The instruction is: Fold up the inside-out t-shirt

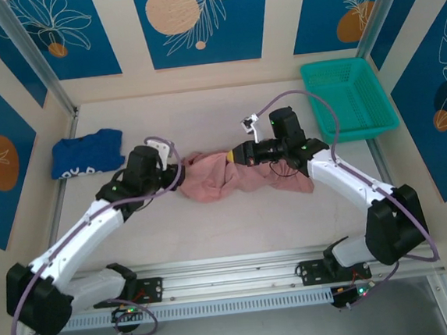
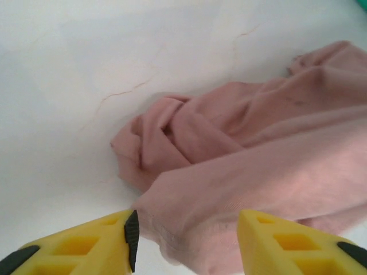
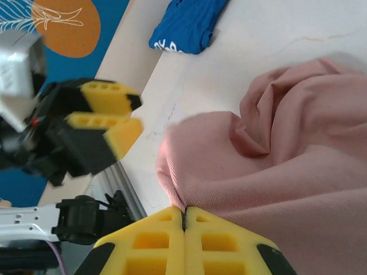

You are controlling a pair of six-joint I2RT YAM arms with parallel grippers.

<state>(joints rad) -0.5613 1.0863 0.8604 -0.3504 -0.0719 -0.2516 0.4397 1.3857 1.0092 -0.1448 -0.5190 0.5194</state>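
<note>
The crumpled pink t-shirt [image 1: 223,180] lies in the middle of the table [image 1: 213,227]. The left gripper [image 2: 186,238] stands open over its left edge; the right gripper [image 3: 184,216] is closed, apparently pinching a fold

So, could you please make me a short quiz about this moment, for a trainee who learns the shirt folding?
1. True or false: the left gripper is shut.
2. Which gripper pinches the edge of the pink t-shirt? A) left B) right C) neither
3. Fill in: seen from the top camera, the blue garment lies to the ___ of the t-shirt.

Key:
1. False: its jaws stand apart, with nothing between them.
2. B: the right gripper is closed on a fold of the fabric.
3. Left.
</note>
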